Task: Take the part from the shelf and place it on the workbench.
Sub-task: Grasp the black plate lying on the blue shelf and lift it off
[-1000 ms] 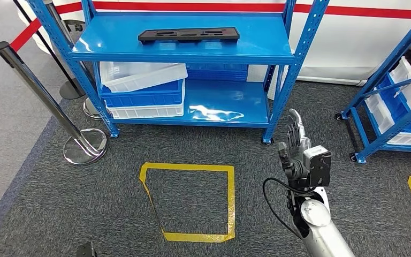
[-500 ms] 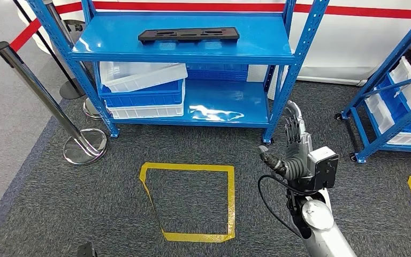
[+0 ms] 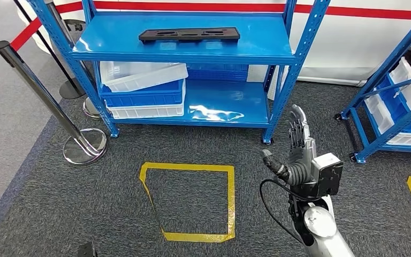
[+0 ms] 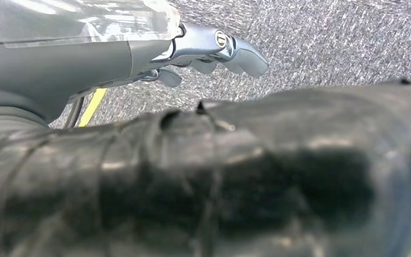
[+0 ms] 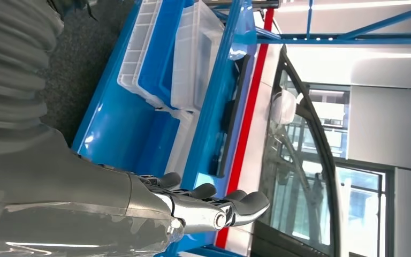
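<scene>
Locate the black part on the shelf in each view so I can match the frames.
Head view: the black part lies flat on the top board of the blue shelf, near the picture's top centre.
Right wrist view: the black part is seen edge-on as a dark strip on the same board, beyond the right hand.
Left wrist view: not in it.
Shared landmark: the stacked white and blue bins on the shelf's lower board.

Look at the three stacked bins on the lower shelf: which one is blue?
The middle bin is blue. It sits between a white bin tilted on top and another white bin underneath it.
</scene>
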You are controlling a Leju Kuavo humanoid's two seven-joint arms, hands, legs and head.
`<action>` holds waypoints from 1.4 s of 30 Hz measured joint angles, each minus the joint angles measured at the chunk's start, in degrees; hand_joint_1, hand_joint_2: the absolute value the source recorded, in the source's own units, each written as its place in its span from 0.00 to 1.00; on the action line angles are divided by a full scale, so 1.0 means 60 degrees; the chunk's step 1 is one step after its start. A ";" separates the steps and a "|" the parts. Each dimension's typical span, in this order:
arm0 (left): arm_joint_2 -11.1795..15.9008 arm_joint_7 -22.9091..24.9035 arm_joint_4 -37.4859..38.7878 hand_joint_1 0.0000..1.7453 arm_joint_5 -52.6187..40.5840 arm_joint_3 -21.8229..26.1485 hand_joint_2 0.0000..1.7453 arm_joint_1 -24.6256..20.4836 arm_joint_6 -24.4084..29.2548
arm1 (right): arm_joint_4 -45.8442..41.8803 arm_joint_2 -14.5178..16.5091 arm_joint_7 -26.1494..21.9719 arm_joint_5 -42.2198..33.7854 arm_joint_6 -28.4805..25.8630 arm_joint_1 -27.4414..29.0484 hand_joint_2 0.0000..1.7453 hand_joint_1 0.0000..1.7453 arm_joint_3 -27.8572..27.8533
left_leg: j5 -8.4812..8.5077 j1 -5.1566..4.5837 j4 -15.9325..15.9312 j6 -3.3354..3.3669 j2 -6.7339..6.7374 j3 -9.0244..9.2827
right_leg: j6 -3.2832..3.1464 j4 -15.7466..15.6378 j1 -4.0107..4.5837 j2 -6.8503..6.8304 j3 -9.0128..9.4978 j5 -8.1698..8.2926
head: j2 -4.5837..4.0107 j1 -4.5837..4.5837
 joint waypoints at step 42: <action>-0.0022 0.0107 0.0004 0.00 -0.0137 -0.0376 0.00 -0.0104 -0.0040 | -0.1426 -0.0302 -0.0160 0.0937 0.0448 0.0461 0.00 0.00 0.0049 | 0.0682 -0.0201 -0.0256 0.0597 0.0261 -0.0487 | -0.0030 0.2310 0.0260 -0.0133 -0.1303 -0.0998 | 0.0001 0.0135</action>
